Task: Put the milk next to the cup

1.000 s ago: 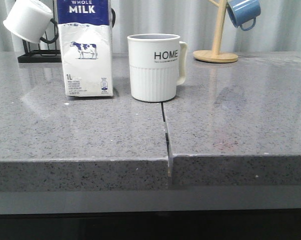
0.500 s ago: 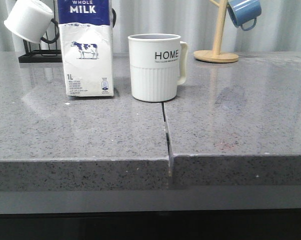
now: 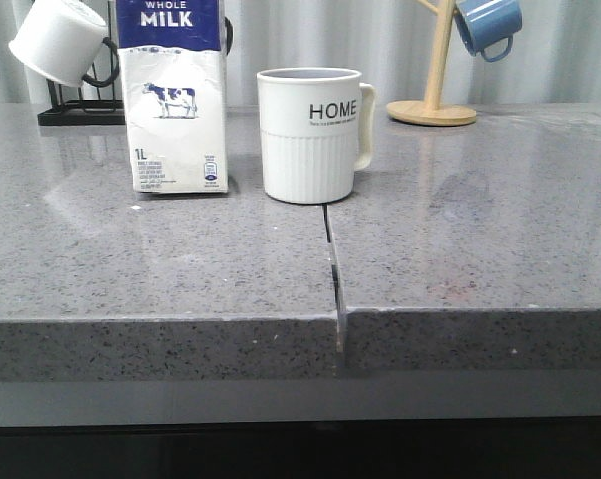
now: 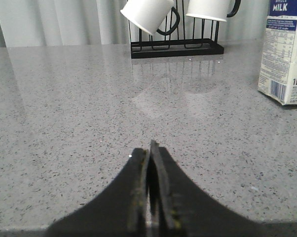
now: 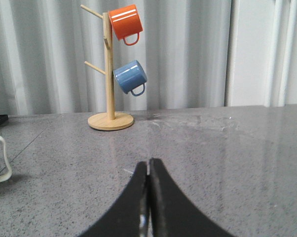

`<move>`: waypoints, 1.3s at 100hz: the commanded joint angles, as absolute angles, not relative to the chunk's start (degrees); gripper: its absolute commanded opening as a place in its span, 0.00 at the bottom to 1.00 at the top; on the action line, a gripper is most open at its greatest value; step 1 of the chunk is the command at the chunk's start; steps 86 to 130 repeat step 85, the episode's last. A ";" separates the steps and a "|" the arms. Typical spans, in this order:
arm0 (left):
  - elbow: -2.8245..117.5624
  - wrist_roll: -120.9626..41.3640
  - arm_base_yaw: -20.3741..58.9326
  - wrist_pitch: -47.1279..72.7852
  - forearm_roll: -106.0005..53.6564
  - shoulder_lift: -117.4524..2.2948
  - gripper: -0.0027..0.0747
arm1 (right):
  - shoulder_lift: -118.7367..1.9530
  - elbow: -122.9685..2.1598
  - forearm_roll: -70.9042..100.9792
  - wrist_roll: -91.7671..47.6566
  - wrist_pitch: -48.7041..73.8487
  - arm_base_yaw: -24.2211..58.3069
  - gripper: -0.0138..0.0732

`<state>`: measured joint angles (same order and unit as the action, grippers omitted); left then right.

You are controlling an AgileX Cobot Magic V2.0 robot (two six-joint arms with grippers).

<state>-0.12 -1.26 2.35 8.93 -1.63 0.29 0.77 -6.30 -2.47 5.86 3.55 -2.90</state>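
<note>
The milk [image 3: 174, 95], a tall white carton with a dark blue "WHOLE MILK" band and a cow picture, stands upright on the grey counter, a small gap left of the cup [image 3: 310, 133]. The cup is a large off-white mug with a ribbed lower half, "HOME" lettering and its handle to the right. The carton also shows in the left wrist view [image 4: 285, 52]. The cup's handle [image 5: 0, 158] shows at the edge of the right wrist view. My left gripper [image 4: 149, 147] and right gripper [image 5: 149, 161] are shut and empty, low over bare counter, apart from both. Neither gripper shows in the front view.
A black wire rack [image 4: 175, 47] with white black-handled mugs [image 4: 146, 12] stands behind the carton at the back left. A wooden mug tree [image 5: 109, 94] holds an orange mug [image 5: 125, 23] and a blue mug [image 5: 130, 77] at the back right. A seam [image 3: 331, 259] splits the counter.
</note>
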 commanded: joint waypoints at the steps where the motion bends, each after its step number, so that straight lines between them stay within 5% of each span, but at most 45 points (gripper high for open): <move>1: -2.46 -1.30 2.23 4.61 -2.28 2.16 0.01 | 1.59 -3.66 -1.09 5.58 -4.28 -2.70 0.08; 130: -2.46 -1.30 2.23 4.61 -2.28 2.16 0.01 | 1.79 0.58 -1.34 5.55 -2.26 1.97 0.08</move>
